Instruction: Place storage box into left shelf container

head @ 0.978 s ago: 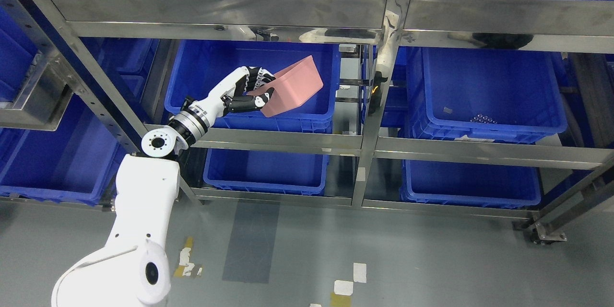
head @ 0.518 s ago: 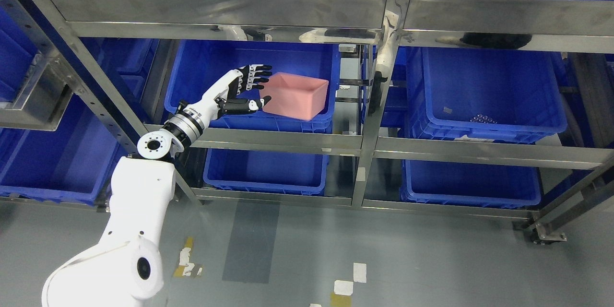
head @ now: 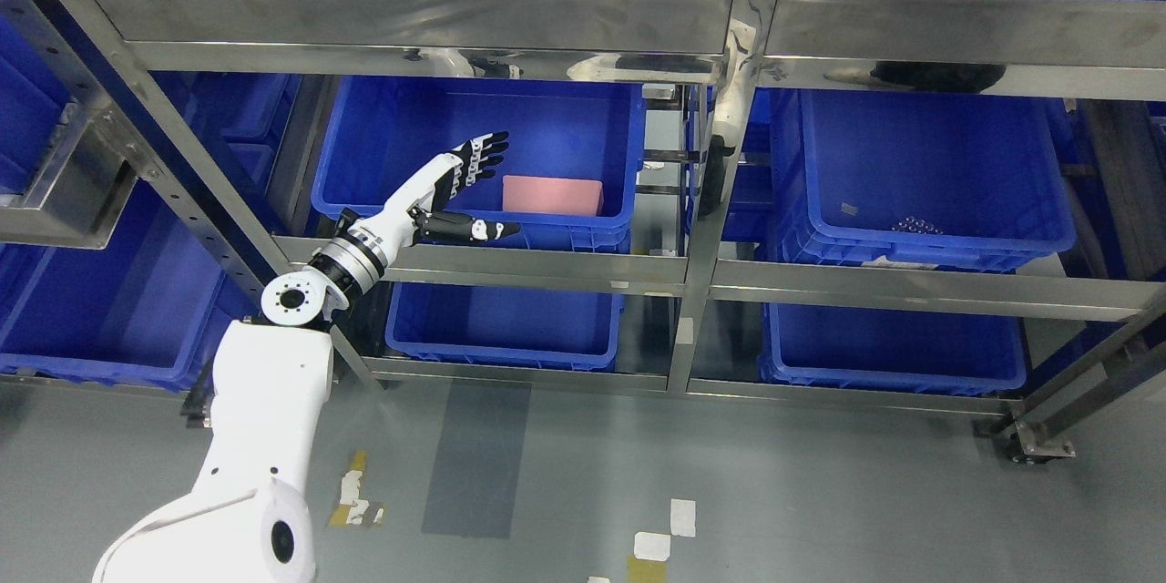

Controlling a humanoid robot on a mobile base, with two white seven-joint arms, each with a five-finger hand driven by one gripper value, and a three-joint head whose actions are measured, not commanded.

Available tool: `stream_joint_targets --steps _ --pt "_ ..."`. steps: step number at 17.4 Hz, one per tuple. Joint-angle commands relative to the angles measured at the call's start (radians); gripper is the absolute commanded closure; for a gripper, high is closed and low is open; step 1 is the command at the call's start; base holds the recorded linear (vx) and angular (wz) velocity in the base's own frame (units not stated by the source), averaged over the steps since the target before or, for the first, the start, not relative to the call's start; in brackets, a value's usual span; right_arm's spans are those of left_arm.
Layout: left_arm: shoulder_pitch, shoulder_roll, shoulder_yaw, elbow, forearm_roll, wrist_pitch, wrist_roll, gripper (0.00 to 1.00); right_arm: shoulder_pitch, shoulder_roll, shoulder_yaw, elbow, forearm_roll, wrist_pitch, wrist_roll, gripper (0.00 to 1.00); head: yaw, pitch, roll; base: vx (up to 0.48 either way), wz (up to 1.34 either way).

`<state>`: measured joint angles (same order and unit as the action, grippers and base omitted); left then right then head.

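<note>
The pink rectangular plastic storage box (head: 552,196) lies inside the blue plastic shelf container (head: 383,146) on the steel shelf's left side, seemingly flat. The left hand (head: 453,191) hovers beside it, fingers (head: 487,148) spread, holding nothing.

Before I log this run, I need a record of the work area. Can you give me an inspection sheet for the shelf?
Surface: steel shelf rack standing on a grey floor.
Job's things: pink box lying inside the left blue bin on the middle shelf, no hand touching it.
Clutter: small dark bits in the right blue bin.
Grippers: left hand open, fingers spread, beside the pink box; right hand not seen.
Cables: nothing seen.
Surroundings: more blue bins above and below; tape marks on the floor.
</note>
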<state>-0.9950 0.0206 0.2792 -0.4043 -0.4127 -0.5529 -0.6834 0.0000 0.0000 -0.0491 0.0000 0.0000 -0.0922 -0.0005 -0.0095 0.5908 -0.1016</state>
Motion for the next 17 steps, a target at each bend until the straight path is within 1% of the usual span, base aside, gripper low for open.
stream_joint_targets --steps 1,3,5,7,8,10,11,12,15,17 --pt "0.146 -0.003 -0.216 -0.368 0.227 0.004 0.007 0.0 0.008 -0.017 0.0 -0.017 -0.003 0.0 0.001 0.0 0.0 0.0 0.0 0.0 0.0" --pt "0.247 -0.003 -0.256 -0.554 0.308 0.016 0.034 0.0 0.008 -0.017 0.0 -0.017 -0.003 0.0 0.001 0.0 0.0 0.0 0.0 0.0 0.0" --pt "0.338 -0.003 -0.25 -0.758 0.36 0.074 0.166 0.0 0.008 -0.017 0.0 -0.017 -0.003 0.0 0.001 0.0 0.0 0.0 0.0 0.0 0.0" --pt "0.419 -0.003 -0.252 -0.903 0.361 0.121 0.336 0.01 0.008 -0.017 0.0 -0.017 -0.003 0.0 0.001 0.0 0.0 0.0 0.0 0.0 0.0" --pt "0.45 -0.003 -0.249 -0.97 0.361 0.181 0.372 0.0 0.008 -0.017 0.0 -0.017 -0.003 0.0 0.001 0.0 0.0 0.0 0.0 0.0 0.0" --pt "0.521 -0.003 -0.246 -1.137 0.362 0.316 0.4 0.0 0.008 -0.017 0.0 -0.017 -0.003 0.0 0.001 0.0 0.0 0.0 0.0 0.0 0.0" --pt "0.535 -0.003 -0.244 -1.181 0.362 0.356 0.403 0.0 0.008 -0.017 0.0 -0.017 -0.003 0.0 0.001 0.0 0.0 0.0 0.0 0.0 0.0" --pt "0.533 -0.003 -0.23 -1.189 0.362 0.39 0.401 0.0 0.008 -0.017 0.0 -0.017 -0.003 0.0 0.001 0.0 0.0 0.0 0.0 0.0 0.0" --pt "0.533 -0.003 -0.218 -1.19 0.362 0.403 0.4 0.0 0.008 -0.017 0.0 -0.017 -0.002 0.0 0.001 0.0 0.0 0.0 0.0 0.0 0.0" --pt "0.533 -0.003 -0.181 -1.19 0.364 0.429 0.4 0.0 0.008 -0.017 0.0 -0.017 -0.003 0.0 0.001 0.0 0.0 0.0 0.0 0.0 0.0"
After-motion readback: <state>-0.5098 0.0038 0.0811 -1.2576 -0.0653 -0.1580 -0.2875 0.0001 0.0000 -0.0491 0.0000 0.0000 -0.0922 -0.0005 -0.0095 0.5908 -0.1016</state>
